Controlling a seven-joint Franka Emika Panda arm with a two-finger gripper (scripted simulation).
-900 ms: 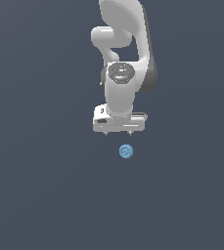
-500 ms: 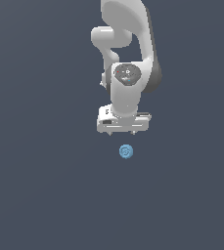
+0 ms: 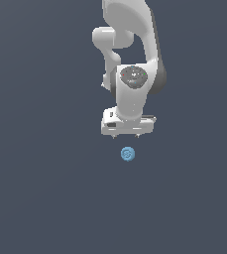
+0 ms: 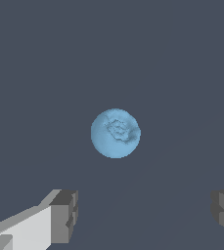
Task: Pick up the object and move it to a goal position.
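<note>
The hand (image 3: pixel 128 133) hangs with fingers (image 4: pixel 64 215) spread wide and empty, the light-blue knob (image 3: pixel 128 154) lying apart at its six o'clock on the counter (image 3: pixel 40 188), apparently lining up a grasp.

The white Panda arm (image 3: pixel 130 54) comes down from the top of the exterior view, its links folded, the round wrist joint (image 3: pixel 133 77) facing the camera. The gripper (image 3: pixel 127 134) points straight down. In the wrist view its two dark-padded fingers (image 4: pixel 64 216) stand wide apart, with nothing between them.
</note>
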